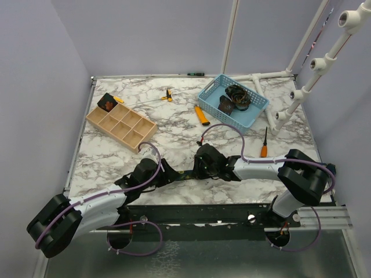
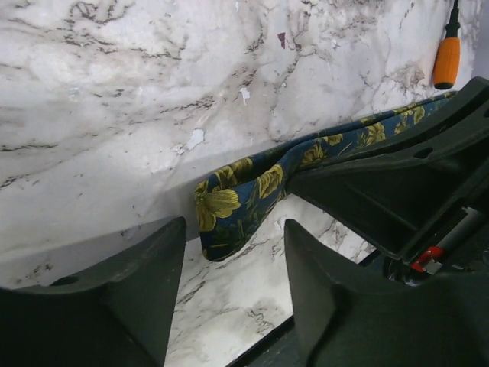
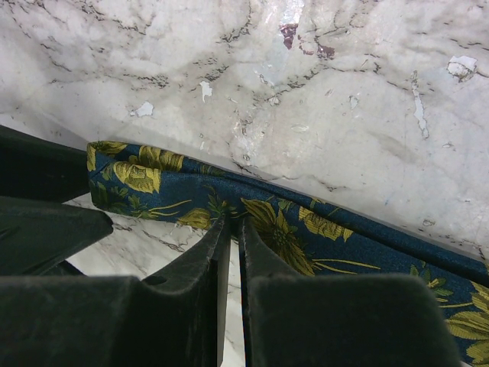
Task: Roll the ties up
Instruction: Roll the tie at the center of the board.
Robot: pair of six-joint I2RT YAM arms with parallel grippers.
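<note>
My left gripper [image 2: 235, 243] stands half open, its fingers [image 2: 130, 298] well apart and closed on nothing. The folded end of the navy tie [image 2: 244, 191], printed with yellow-green flowers, sits in the gap just ahead of those fingertips. It casts a shadow on the marble table [image 2: 114, 99] and touches neither pad as far as I can see.

From that end the tie runs off toward my right gripper [image 3: 231, 223]. There my fingers are drawn together to a thin slit, and their tips nip the tie's near edge a little way in from the folded end. The band passes crosswise in front of them, with the short end on one side and the long remainder leaving the wrist view on the other.

From above, my two grippers face each other close to the near edge of the table, and the tie shows only as a dark sliver between them.

Farther out, an orange-handled screwdriver [image 1: 263, 146] lies on the marble to my right, and another orange-handled tool [image 1: 202, 115] lies near mid-table. At the far left a wooden tray [image 1: 134, 128] holds a dark coiled tie [image 1: 108, 103] with red-orange marks in its far corner compartment. At the far right a blue basket [image 1: 253, 110] holds dark bundles [image 1: 236, 96], too small to make out.
</note>
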